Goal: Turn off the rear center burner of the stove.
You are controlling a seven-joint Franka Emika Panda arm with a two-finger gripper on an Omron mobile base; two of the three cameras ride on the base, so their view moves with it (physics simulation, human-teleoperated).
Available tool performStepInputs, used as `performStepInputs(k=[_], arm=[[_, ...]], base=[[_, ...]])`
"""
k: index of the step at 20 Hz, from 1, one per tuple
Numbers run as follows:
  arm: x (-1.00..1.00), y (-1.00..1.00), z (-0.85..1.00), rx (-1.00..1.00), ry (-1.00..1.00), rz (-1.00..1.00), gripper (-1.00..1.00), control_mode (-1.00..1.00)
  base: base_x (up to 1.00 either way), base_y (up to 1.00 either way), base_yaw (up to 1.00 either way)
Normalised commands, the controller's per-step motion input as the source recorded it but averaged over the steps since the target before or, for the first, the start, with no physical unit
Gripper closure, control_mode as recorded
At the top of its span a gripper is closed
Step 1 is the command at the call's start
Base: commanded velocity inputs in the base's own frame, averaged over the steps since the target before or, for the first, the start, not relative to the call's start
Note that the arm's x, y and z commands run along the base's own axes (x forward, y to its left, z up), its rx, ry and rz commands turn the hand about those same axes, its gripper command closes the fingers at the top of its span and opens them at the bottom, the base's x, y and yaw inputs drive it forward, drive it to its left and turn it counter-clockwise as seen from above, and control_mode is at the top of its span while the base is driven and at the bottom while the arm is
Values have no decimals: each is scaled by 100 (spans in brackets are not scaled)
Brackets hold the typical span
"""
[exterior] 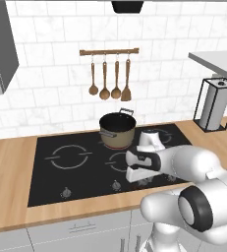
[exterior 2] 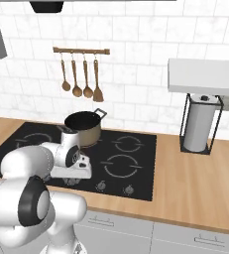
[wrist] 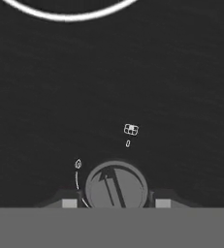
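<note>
Black stove [exterior: 85,170], wooden counter [exterior 2: 195,188], white tiles [exterior: 51,88]

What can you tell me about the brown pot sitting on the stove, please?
The brown pot has a round body with brown sides, a black interior and a dark rim. It stands upright and uncovered at the back middle of the black glass stove, on the rear center burner, whose red tint shows beneath its base. A thin grey handle arches at its far side, another juts out near the front. Nothing else touches it; the arm works nearer the front edge.
</note>
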Motion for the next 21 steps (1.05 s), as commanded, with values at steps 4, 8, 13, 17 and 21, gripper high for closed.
performStepInputs(k=[4, 8, 13, 17, 21], arm=[[0, 1, -20, 0, 0, -40, 100, -100], [0, 1, -18, 0, 0, -44, 100, -100], [0, 0, -17, 0, 0, -47, 100, -100], [0, 0, -18, 0, 0, -48, 100, -100], [0, 0, -21, 0, 0, -47, 100, -100]], base=[[0, 0, 0], [0, 0, 0], [0, 0, 0], [0, 0, 0], [0, 0, 0]])
